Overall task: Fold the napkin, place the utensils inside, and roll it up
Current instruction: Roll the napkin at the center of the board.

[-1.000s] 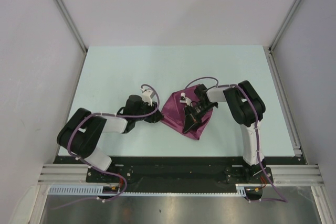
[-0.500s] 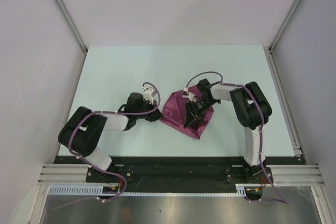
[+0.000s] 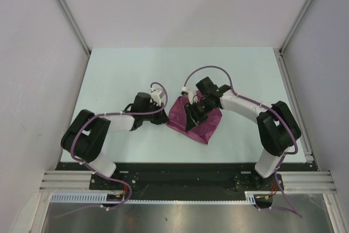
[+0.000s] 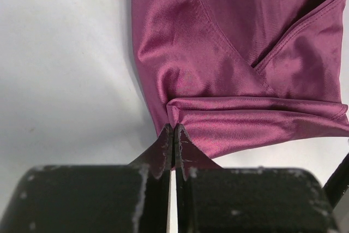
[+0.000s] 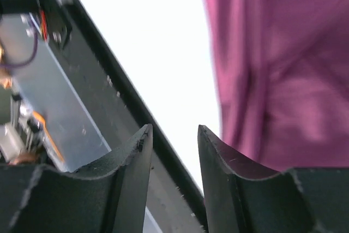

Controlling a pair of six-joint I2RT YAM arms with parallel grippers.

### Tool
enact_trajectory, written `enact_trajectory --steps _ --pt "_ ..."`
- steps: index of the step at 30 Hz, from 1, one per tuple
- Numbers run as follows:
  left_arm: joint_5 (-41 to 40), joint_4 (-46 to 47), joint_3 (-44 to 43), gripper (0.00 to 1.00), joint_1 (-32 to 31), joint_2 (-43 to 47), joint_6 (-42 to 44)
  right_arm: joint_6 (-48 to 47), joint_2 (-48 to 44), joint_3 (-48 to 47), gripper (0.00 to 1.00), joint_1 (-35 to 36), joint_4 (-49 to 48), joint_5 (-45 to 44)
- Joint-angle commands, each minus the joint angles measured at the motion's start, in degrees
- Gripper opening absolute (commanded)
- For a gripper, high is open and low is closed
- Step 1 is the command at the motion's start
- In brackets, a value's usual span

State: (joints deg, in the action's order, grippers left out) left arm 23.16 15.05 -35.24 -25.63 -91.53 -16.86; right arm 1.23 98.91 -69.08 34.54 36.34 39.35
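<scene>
The maroon napkin (image 3: 205,129) lies bunched and folded on the pale table, near the front middle. My left gripper (image 3: 163,119) is at its left corner. In the left wrist view the left gripper (image 4: 174,130) is shut, pinching the napkin (image 4: 240,53) at a folded corner. My right gripper (image 3: 192,120) hovers over the middle of the napkin. In the right wrist view the right gripper (image 5: 174,130) is open and empty, with the napkin (image 5: 283,69) to the right of its fingers. The metal utensil is not in view.
The pale table (image 3: 109,75) is closed in by grey walls on the left, right and back. A black front rail (image 5: 131,107) and metal base plate run along the table's near edge, close in front of the napkin. Purple cables loop over both arms.
My right arm has stretched out, its elbow swinging right, and its gripper has risen over the napkin. My left gripper has closed on the napkin, now pinching the corner.
</scene>
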Motion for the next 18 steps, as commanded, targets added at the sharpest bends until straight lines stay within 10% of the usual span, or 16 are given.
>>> enact_trajectory --steps 1,18 --pt "0.0 -2.0 -2.1 0.0 0.4 -0.7 1.4 3.3 0.6 4.8 0.42 2.8 1.0 -0.4" --pt "-0.3 -3.2 -2.6 0.0 0.4 -0.4 1.5 5.9 3.2 12.6 0.4 -3.7 1.9 -4.5"
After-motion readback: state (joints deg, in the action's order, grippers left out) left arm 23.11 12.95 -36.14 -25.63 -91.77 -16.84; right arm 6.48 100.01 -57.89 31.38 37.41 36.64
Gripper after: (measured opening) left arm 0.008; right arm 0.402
